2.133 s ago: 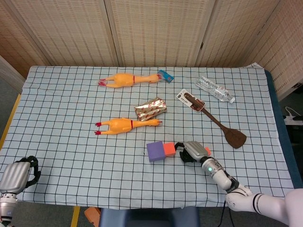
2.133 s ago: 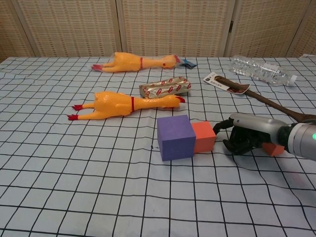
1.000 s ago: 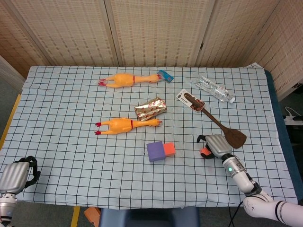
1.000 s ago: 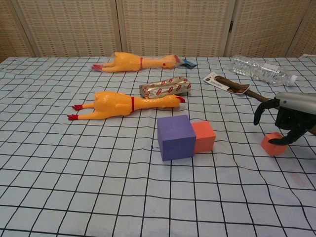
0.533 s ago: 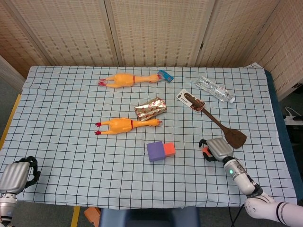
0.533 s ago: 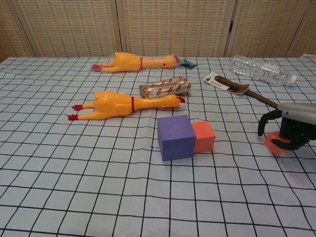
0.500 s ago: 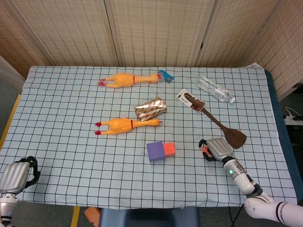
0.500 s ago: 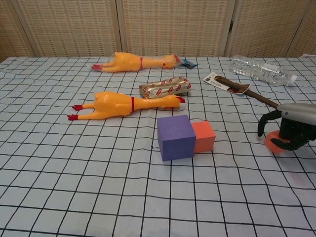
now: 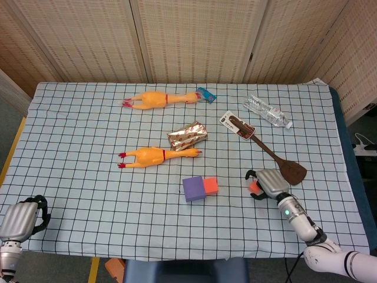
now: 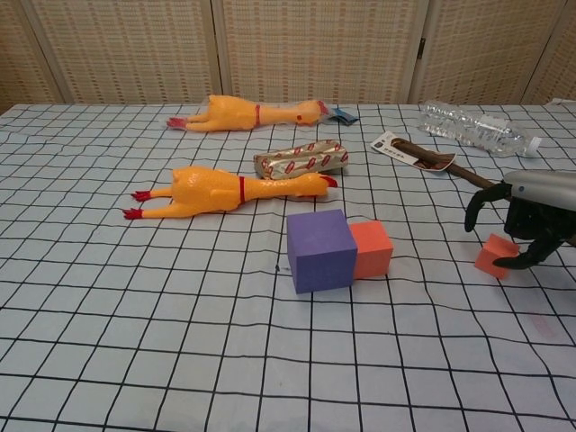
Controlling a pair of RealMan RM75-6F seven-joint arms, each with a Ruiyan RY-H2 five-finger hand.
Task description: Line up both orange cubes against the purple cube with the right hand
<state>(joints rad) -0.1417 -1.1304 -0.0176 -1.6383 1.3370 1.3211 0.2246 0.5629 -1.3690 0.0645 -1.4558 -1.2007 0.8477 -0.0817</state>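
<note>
Chest view shows the right hand (image 10: pixel 526 225) open around the second orange cube (image 10: pixel 497 255) near the counter's (image 10: pixel 135 297) right edge. One orange cube (image 10: pixel 372 248) already touches the purple cube (image 10: pixel 319 249) mid-counter. Next, I judge, carry it alongside. Checked cloth (image 9: pixel 76 112); wicker screens (image 9: pixel 194 35) behind.

Cube (image 10: pixel 324 248) beside block (image 10: pixel 319 250) (touching)

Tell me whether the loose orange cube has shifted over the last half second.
Yes. The loose orange cube, touching the right hand, now sits tilted and slightly higher, still right of the purple cube.
</note>
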